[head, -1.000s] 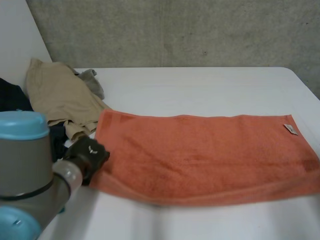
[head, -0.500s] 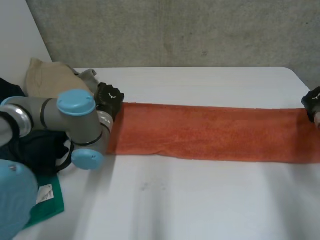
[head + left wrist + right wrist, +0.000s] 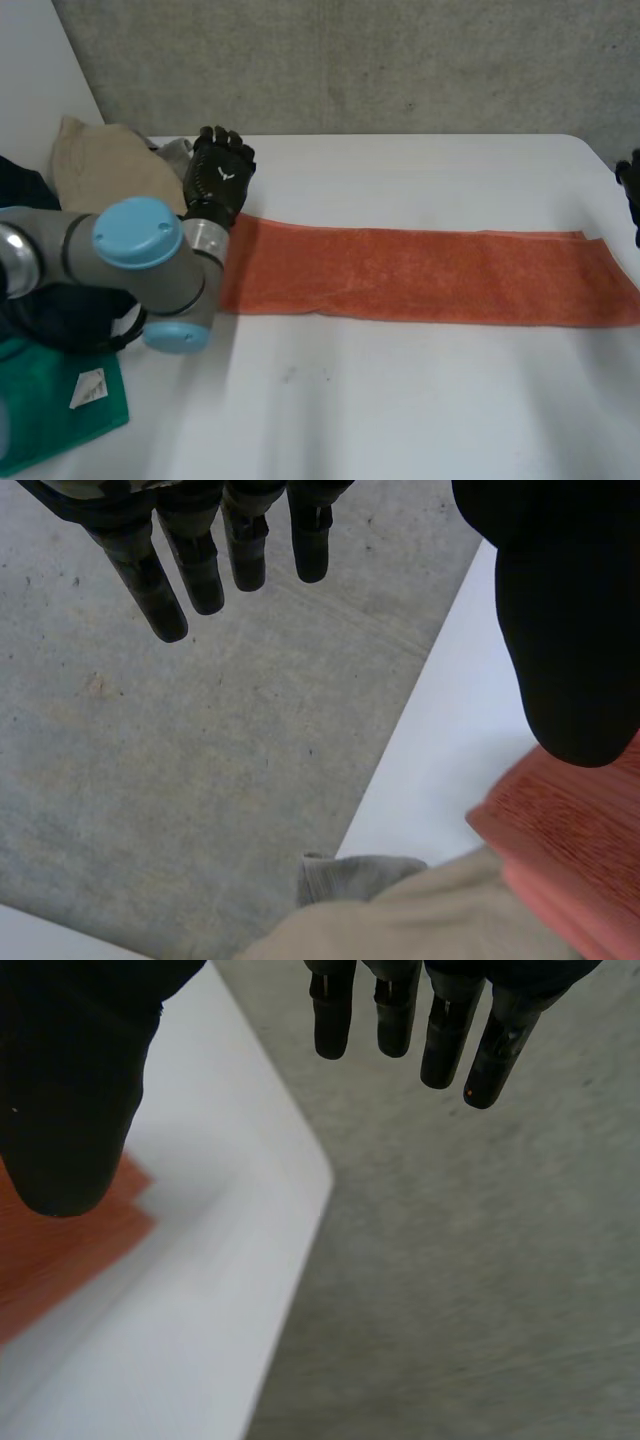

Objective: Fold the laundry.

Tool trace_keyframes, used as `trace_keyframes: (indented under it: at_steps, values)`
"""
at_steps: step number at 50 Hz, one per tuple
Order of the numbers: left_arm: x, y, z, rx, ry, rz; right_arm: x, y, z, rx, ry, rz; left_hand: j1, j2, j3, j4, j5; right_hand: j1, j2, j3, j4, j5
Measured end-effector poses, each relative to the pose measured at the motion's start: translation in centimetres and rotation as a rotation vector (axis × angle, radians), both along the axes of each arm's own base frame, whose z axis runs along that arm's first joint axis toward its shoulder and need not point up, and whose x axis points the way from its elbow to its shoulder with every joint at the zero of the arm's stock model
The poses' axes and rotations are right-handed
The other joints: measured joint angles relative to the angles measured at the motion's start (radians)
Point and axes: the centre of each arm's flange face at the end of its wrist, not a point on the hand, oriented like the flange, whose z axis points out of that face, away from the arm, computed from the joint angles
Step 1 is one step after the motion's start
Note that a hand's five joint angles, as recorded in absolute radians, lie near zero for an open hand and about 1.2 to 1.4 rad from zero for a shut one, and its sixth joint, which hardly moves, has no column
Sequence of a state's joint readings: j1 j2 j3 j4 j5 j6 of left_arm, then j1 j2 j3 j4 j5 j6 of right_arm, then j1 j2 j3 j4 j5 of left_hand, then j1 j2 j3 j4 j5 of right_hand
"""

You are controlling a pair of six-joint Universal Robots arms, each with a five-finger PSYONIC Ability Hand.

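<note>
The orange towel (image 3: 420,275) lay flat on the white worktop (image 3: 400,400) as a long narrow strip running from 9 o'clock to 3 o'clock. It looked doubled along its length, which I read as one lengthwise fold already made, with the short ends left to bring together.

The left hand (image 3: 220,178) hovered off the cloth at the strip's 10 o'clock corner. Its wrist view showed the fingers (image 3: 190,570) straight and spread apart with nothing between them and the thumb, and the towel's end (image 3: 570,840) below the thumb. The right hand (image 3: 631,185) hung just past the 2 o'clock corner, fingers (image 3: 440,1040) likewise apart and empty, the towel's corner (image 3: 60,1250) under its thumb. One hand at each end probably suited a grasp on the short edges next.

At 9 o'clock from the towel waited the remaining laundry: a beige garment (image 3: 90,165), a grey piece (image 3: 178,152), something dark (image 3: 60,310) and a green cloth (image 3: 50,405), kept aside so the folding space stayed free.
</note>
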State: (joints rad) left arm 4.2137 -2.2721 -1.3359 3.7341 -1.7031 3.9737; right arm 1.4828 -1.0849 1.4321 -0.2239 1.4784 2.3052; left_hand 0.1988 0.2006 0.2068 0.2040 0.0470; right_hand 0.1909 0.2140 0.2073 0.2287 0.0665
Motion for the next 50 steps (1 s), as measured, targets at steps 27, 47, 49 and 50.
trace_keyframes:
  at_steps: [27, 47, 49, 50]
  values:
    - [2.6, 7.2, -0.2, 0.184, 0.123, -0.040, -3.3, 3.1, -8.3, 0.331, -0.136, 0.048, 0.000, 0.000, 0.000, 0.000, 0.000, 0.482, 0.578, 0.582, 0.560, 0.525]
    - [2.6, 7.1, 0.1, 0.174, 0.125, -0.042, -7.5, 0.5, -7.8, 0.263, -0.110, -0.062, 0.000, 0.000, 0.000, 0.000, 0.000, 0.738, 0.959, 0.977, 0.957, 0.894]
    - [2.7, 7.1, 0.4, 0.168, 0.129, -0.042, -10.3, -0.7, -6.9, 0.210, -0.019, -0.159, 0.000, 0.000, 0.000, 0.000, 0.000, 0.738, 0.959, 0.977, 0.958, 0.894]
    - [2.7, 7.1, 0.5, 0.166, 0.130, -0.041, -11.4, -1.0, -6.5, 0.195, 0.026, -0.193, 0.000, 0.000, 0.000, 0.000, 0.000, 0.738, 0.959, 0.977, 0.958, 0.894]
